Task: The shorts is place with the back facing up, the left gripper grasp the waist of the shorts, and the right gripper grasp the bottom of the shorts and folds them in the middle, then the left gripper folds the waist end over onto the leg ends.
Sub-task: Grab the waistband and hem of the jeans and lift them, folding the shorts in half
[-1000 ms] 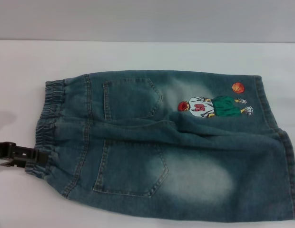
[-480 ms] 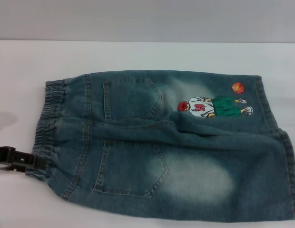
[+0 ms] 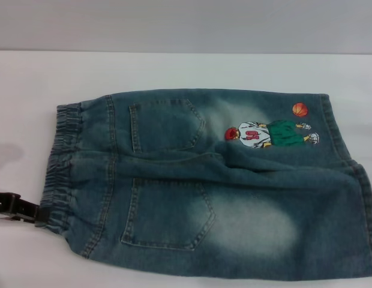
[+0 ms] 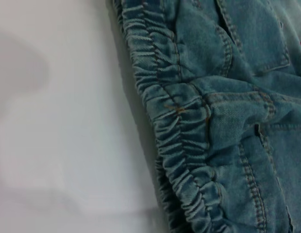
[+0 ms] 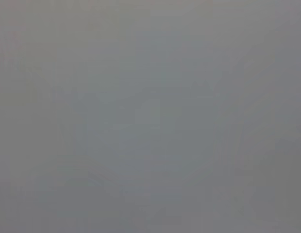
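Note:
The blue denim shorts (image 3: 234, 198) lie flat on the white table with both back pockets up. The gathered waist (image 3: 63, 156) is at the left, and the leg ends (image 3: 357, 198) are at the right, by the orange ball print (image 3: 300, 109). My left gripper (image 3: 41, 215) reaches in from the left edge and is closing on the near corner of the waist. The left wrist view shows the puckered waistband (image 4: 179, 126) close up, with no fingers in it. My right gripper is out of view, and its wrist view shows only flat grey.
The white table (image 3: 174, 69) shows bare behind the shorts and to their left. The leg hems run to the head view's right edge, and the nearer leg reaches its bottom edge. A grey wall stands behind the table.
My left gripper has slid toward me along the table's left side. The near waist corner and the near side of the shorts have shifted with it.

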`<action>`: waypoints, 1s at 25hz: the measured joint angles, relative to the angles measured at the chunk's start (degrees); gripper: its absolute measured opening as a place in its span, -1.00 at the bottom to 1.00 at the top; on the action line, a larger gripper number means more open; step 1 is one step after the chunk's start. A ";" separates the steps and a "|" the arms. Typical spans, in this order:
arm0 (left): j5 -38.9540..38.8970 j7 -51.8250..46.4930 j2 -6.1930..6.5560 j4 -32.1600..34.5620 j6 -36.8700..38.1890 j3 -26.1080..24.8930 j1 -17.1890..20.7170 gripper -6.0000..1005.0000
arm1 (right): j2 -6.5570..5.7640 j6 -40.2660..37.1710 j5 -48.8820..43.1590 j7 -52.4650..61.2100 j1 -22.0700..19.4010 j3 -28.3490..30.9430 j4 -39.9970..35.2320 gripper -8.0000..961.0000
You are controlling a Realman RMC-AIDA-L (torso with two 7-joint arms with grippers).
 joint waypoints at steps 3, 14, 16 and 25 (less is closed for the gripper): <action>0.08 0.05 -0.09 0.06 -0.08 0.31 -0.07 -0.36 | 0.00 0.00 0.00 -0.09 -0.04 0.33 0.04 0.01; 0.11 0.59 -0.30 0.20 -0.24 0.76 -0.67 -0.91 | -0.03 0.13 0.00 -0.30 -0.14 1.08 0.06 0.01; 0.11 0.60 -0.31 0.20 -0.37 0.70 -0.68 -0.91 | -0.09 0.58 -0.01 -0.13 -0.14 1.16 0.00 0.01; 0.02 0.04 -1.34 2.36 -0.65 0.14 -0.67 -0.93 | -1.14 1.32 -8.72 19.13 -2.31 0.48 -5.59 0.01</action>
